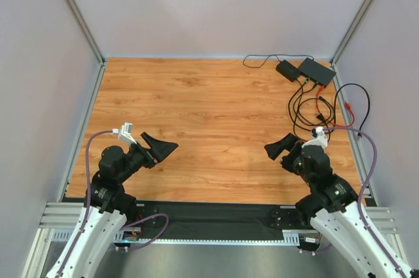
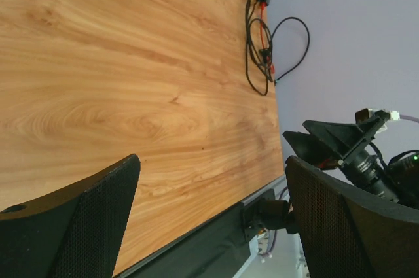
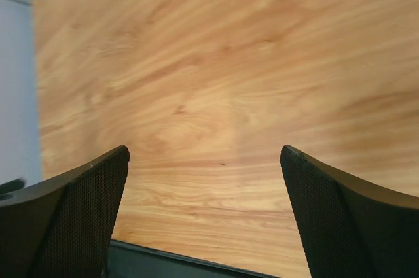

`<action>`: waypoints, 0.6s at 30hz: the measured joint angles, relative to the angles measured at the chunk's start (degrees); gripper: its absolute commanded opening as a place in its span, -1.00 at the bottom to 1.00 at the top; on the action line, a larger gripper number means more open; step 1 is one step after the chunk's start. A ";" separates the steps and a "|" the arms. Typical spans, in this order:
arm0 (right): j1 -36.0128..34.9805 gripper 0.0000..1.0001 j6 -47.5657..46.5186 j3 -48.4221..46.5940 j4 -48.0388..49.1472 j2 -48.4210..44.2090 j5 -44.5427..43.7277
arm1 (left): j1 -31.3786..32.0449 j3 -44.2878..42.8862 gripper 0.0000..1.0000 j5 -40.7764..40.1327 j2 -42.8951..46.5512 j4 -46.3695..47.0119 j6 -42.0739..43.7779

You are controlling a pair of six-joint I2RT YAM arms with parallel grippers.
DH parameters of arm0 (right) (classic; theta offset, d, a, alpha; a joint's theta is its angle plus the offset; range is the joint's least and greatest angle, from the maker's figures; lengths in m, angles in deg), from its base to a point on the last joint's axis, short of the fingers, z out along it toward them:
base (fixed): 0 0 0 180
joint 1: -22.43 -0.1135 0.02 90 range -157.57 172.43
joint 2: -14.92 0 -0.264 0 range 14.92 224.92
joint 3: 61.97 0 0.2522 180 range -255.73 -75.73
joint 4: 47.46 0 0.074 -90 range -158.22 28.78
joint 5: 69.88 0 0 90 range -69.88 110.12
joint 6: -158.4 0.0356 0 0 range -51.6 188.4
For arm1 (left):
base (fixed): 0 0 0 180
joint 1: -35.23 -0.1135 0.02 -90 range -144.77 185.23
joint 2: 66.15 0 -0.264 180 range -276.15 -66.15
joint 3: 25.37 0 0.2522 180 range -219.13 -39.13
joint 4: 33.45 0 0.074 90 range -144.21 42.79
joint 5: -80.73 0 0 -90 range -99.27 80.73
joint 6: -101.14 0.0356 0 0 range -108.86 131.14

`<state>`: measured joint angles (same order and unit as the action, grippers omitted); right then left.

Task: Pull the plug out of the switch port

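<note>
Light is even and diffuse, bright overall. Top view is sharp; table [image 1: 209, 114] has a mild sheen at upper centre, shadows soft and faint. Wrist views: grain slightly soft, fingers [image 3: 72, 219] in the bottom corners dark and blurred.

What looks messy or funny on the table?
Only the black and red cables beside the flat black rectangular switch at the far right corner: they lie in loose tangled loops. Nothing looks spilled or broken.

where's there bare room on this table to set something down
Free: the left and middle of the wooden table, from the left wall across to the open left gripper and right gripper near the front. Crowded: the far right corner, where the switch, adapter brick and looped cables sit.
</note>
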<state>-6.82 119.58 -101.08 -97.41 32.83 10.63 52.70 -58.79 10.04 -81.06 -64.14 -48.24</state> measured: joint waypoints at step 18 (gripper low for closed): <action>8.63 1.00 -11.91 -22.62 -10.62 31.23 -4.74 | -0.11 -12.50 0.83 14.78 -30.21 2.03 5.64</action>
<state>1.81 107.66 -123.70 -108.03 64.06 5.88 52.59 -71.30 24.82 -111.27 -62.11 -42.60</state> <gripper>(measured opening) 0.998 0.936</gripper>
